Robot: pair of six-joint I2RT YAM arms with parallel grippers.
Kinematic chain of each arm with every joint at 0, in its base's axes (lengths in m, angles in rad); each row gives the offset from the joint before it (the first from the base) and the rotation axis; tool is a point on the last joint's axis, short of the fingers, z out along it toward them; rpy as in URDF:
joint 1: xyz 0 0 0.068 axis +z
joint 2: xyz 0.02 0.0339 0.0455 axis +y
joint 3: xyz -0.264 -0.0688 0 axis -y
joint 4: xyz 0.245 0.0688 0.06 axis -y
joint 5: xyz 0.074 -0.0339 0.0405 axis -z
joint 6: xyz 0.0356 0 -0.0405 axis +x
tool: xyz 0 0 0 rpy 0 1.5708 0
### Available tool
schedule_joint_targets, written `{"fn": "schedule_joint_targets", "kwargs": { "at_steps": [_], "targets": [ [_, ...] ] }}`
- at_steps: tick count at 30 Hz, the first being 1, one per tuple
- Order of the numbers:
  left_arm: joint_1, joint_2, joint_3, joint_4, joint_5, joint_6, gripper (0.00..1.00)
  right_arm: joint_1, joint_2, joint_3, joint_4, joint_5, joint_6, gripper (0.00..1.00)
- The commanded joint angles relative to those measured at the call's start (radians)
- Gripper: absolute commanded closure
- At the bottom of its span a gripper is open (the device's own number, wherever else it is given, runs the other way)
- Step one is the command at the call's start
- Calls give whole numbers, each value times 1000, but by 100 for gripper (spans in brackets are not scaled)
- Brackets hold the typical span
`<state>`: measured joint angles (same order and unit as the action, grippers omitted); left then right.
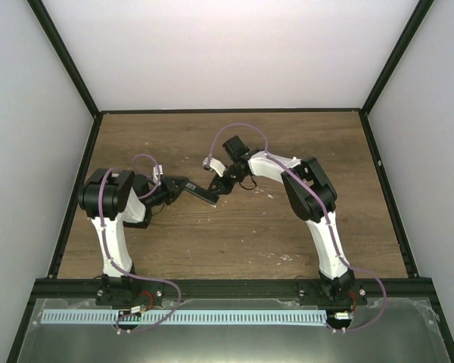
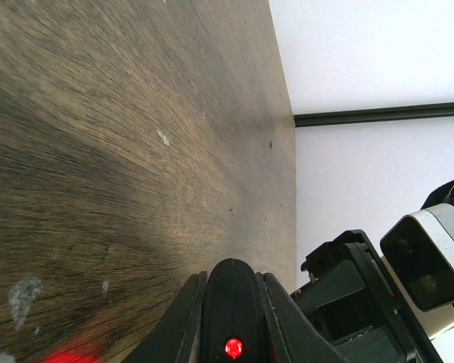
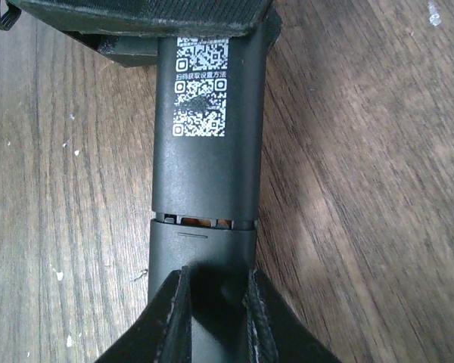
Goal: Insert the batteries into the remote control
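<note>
The black remote control (image 1: 200, 190) is held off the wooden table between both grippers, back side up. In the right wrist view its back (image 3: 204, 151) carries a white QR sticker. The battery cover (image 3: 204, 257) sits almost closed, and an orange battery (image 3: 199, 221) shows through the narrow gap. My right gripper (image 3: 216, 302) is shut on the cover end of the remote. My left gripper (image 2: 231, 299) is shut on the other end (image 2: 231, 295), where a red light glows. In the top view the left gripper (image 1: 178, 185) and right gripper (image 1: 221, 185) face each other.
The wooden table (image 1: 234, 234) has pale chipped specks (image 2: 163, 138). Black frame rails (image 1: 76, 189) border it, with white walls behind. The right arm's wrist camera (image 2: 427, 257) is close to the left gripper.
</note>
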<state>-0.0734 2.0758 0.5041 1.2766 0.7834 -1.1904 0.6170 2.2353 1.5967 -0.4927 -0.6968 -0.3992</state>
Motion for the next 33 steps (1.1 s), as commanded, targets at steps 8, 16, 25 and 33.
{"fn": "schedule_joint_targets", "kwargs": {
  "at_steps": [8,16,25,33],
  "targets": [
    [-22,50,11,-46,4,38,100,17,91,22,25,112,4,85],
    [-23,42,13,-55,2,40,100,15,-4,17,33,136,23,85],
    [-22,42,17,-56,2,41,100,4,-228,-138,58,185,162,61],
    [-20,38,13,-58,2,46,100,4,-259,-194,-58,169,327,55]
  ]
}}
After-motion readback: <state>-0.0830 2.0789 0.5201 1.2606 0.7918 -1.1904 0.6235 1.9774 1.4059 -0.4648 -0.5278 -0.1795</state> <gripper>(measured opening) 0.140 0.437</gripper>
